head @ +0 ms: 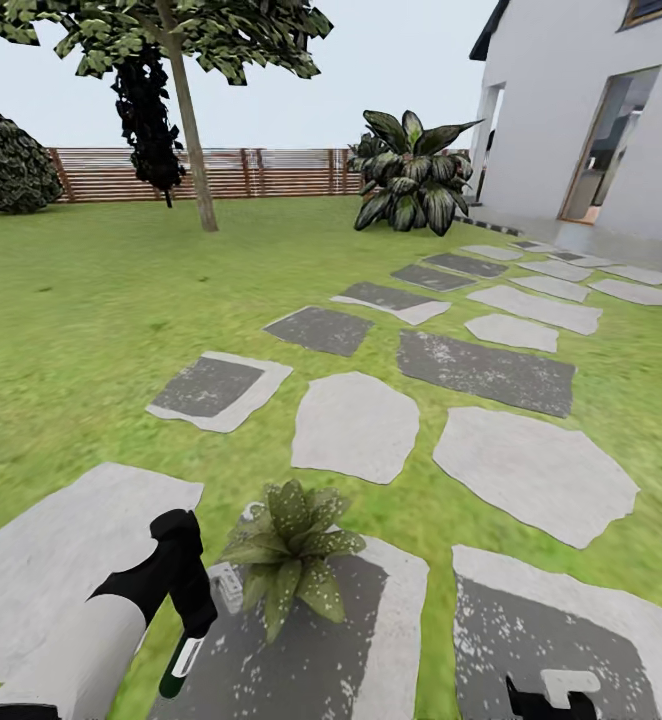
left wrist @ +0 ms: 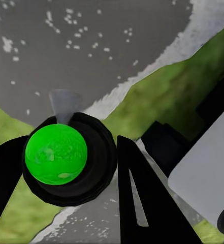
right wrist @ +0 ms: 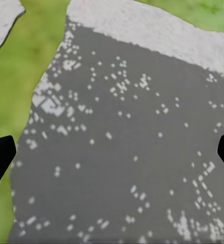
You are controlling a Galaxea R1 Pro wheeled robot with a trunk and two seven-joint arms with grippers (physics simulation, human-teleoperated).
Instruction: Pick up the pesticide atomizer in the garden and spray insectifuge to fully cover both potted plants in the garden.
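Garden lawn with grey stepping stones, fence at the back, house to the right. One potted plant sits on the near dark stone, pot hidden under the leaves. Left end effector is clamped on the pesticide atomizer, just beside the plant, bottle pointing down. Looks light, rigid, maybe slick; mid-body hold seems right. Contents can't be seen. Right end effector fingers spread apart over stone, holding nothing.

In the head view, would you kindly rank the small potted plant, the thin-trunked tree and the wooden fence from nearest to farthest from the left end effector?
1. Potted plant, just beside the left end effector.
2. Tree, far across the lawn.
3. Fence, behind the tree.
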